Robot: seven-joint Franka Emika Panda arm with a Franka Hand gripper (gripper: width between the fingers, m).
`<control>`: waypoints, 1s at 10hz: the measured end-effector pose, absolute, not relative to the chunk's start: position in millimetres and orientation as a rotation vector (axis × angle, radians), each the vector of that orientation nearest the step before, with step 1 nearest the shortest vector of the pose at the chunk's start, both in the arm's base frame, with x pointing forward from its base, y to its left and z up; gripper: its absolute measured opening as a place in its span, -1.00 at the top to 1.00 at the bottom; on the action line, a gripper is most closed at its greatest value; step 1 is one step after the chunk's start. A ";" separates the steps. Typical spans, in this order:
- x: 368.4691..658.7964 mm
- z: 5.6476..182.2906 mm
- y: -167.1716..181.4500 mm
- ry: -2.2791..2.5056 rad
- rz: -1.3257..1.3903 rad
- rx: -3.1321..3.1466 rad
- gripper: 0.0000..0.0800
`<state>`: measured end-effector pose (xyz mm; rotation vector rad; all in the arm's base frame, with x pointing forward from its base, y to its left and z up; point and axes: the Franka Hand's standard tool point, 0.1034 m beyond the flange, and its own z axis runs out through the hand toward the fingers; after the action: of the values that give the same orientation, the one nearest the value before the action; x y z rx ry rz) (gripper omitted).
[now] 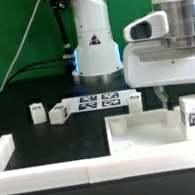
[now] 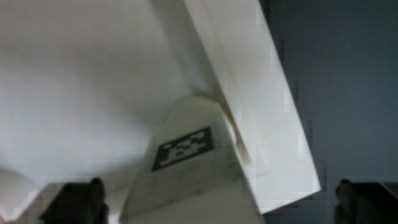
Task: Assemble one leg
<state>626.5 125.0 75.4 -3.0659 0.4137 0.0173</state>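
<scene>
Exterior view: we see the arm's white wrist housing low over the white square panel, which sits on the black table toward the exterior view's right. The gripper hangs just above the panel's inner face; only a dark fingertip shows below the housing, so we cannot tell from here how the fingers stand. One leg, a small white post with a black-and-white square marker facing us, stands upright at the panel's corner on the exterior view's right, just beside the gripper. We cannot tell whether the gripper touches it. Three more legs rest on the table behind: one upright, one lying on its side just beside it, and one near the panel's far rim. The marker board lies flat between them, in front of the arm's base. A white rail borders the table on the exterior view's left. Wrist view: the leg fills the lower middle, marker toward the camera, against the panel's raised rim. The two dark fingertips sit well apart at the picture's lower corners, spread wide with the leg between them, neither pad touching it.
</scene>
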 end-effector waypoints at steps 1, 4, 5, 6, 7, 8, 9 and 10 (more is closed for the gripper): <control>626.6 75.5 121.2 0.296 0.023 -3.080 -0.62; 627.2 75.5 118.3 0.193 0.019 -3.087 -0.62; 627.2 75.5 118.1 0.193 0.019 -3.087 -0.38; 627.2 75.5 118.1 0.193 0.019 -3.087 0.07; 627.3 75.5 118.1 0.193 0.019 -3.087 0.07; 627.2 75.5 118.0 0.193 0.019 -3.087 0.27; 627.2 75.5 118.3 0.220 0.020 -3.084 0.27; 627.2 75.5 118.3 0.261 0.021 -3.081 0.27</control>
<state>627.2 118.3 75.5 -3.0809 0.2610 0.0214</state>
